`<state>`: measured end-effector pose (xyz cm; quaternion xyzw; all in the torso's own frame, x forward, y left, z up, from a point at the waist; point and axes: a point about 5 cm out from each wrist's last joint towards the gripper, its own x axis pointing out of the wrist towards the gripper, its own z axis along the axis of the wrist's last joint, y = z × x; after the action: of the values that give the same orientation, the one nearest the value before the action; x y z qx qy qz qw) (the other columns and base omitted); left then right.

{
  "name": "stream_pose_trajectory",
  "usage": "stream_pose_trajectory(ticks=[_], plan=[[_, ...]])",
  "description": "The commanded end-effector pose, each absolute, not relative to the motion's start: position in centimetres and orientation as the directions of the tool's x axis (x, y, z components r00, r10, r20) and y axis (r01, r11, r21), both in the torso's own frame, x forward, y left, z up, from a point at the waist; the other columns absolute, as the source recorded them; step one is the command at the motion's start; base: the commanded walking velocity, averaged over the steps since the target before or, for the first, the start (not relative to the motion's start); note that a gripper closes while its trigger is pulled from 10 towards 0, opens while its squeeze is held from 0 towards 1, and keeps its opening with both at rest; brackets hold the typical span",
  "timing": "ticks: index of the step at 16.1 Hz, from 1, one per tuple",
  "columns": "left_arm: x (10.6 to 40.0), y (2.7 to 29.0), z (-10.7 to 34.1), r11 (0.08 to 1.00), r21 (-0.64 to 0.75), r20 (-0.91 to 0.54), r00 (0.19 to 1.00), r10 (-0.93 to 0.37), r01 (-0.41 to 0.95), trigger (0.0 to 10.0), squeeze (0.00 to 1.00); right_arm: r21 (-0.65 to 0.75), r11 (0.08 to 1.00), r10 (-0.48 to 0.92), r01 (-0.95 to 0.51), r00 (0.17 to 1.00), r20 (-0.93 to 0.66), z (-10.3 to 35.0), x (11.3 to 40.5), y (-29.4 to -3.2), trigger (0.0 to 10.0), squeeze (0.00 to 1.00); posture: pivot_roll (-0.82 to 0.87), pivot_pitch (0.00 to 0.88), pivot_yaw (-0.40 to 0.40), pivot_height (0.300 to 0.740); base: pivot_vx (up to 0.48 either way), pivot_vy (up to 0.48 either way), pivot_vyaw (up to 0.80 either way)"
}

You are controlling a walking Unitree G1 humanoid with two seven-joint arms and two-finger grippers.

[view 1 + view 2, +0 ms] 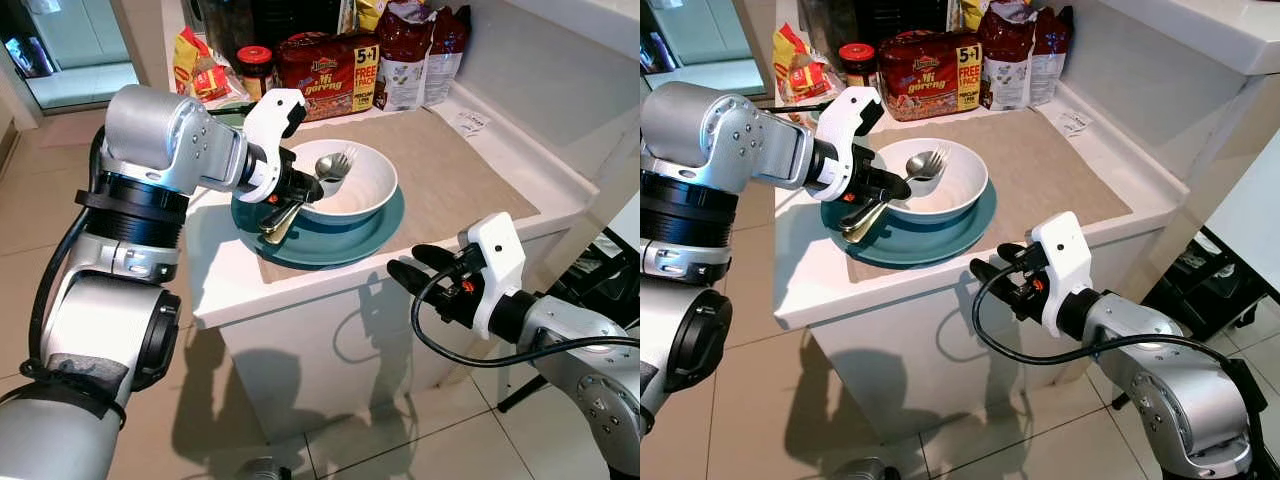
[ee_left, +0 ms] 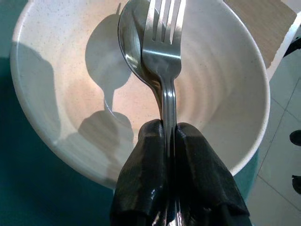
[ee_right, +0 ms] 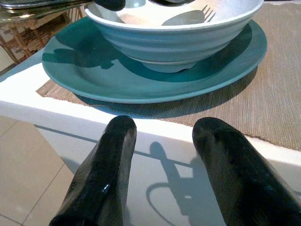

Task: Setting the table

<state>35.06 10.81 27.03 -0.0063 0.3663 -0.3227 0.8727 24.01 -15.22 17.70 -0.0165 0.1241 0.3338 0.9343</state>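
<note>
Fork and spoon stacked, heads over the white bowl on the teal plate, pinched by left pincer from 9 o'clock. Right pincer wide, off bench edge, 5 o'clock. Risk: stacked handles slip, clatter into bowl.

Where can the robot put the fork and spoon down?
The woven placemat is bare to the right of the teal plate, out to the counter's edge. A narrow white counter strip lies left of the plate. The back is crowded with a noodle pack, snack bags and a jar.
</note>
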Motion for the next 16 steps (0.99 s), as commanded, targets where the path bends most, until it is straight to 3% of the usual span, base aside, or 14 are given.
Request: stream_pose_trajectory(ticks=[1, 5, 6, 11, 15, 16], plan=[[34.8, 10.8, 28.3, 0.771, -0.243, -0.606, 0.529, -0.595, 0.589, 0.0, 0.0, 0.041, 0.773, 0.623, -0.633, 0.745, -0.239, 18.0, 23.9, -15.4, 10.0, 0.0, 0.07, 0.0, 0.006, 0.74, 0.0, 0.0, 0.0], [34.8, 10.1, 28.7, 0.757, -0.237, -0.565, 0.548, -0.618, 0.609, 0.0, 0.0, 0.037, 0.771, 0.624, -0.636, 0.743, -0.241, 17.9, 24.0, -15.3, 10.0, 0.0, 0.07, 0.0, 0.008, 0.74, 0.0, 0.0, 0.0], [35.1, 10.2, 28.7, 0.772, -0.186, -0.559, 0.581, -0.592, 0.608, 10.0, 0.0, 0.036, 0.772, 0.623, -0.634, 0.746, -0.236, 18.0, 24.1, -15.2, 10.0, 0.0, 0.07, 0.0, 0.01, 0.74, 0.0, 0.0, 0.0], [35.6, 9.5, 29.7, 0.768, -0.161, -0.479, 0.631, -0.61, 0.62, 10.0, 0.0, 0.036, 0.789, 0.607, -0.614, 0.768, -0.205, 18.1, 24.2, -15.3, 10.0, 0.0, 0.06, 0.0, 0.017, 0.74, 0.0, 0.0, 0.0], [36.0, 6.2, 30.9, 0.715, -0.185, -0.341, 0.638, -0.691, 0.675, 10.0, 0.0, 0.047, 0.877, 0.48, -0.478, 0.87, -0.113, 19.0, 25.1, -16.5, 10.0, 0.0, 0.05, 0.0, 0.027, 0.74, 0.0, 0.0, 0.0], [36.3, 5.7, 31.0, 0.739, -0.146, -0.268, 0.693, -0.67, 0.658, 10.0, 0.0, 0.044, 0.904, 0.428, -0.426, 0.901, -0.073, 19.4, 25.4, -16.9, 10.0, 0.0, 0.05, 0.0, 0.031, 0.74, 0.0, 0.0, 0.0]])
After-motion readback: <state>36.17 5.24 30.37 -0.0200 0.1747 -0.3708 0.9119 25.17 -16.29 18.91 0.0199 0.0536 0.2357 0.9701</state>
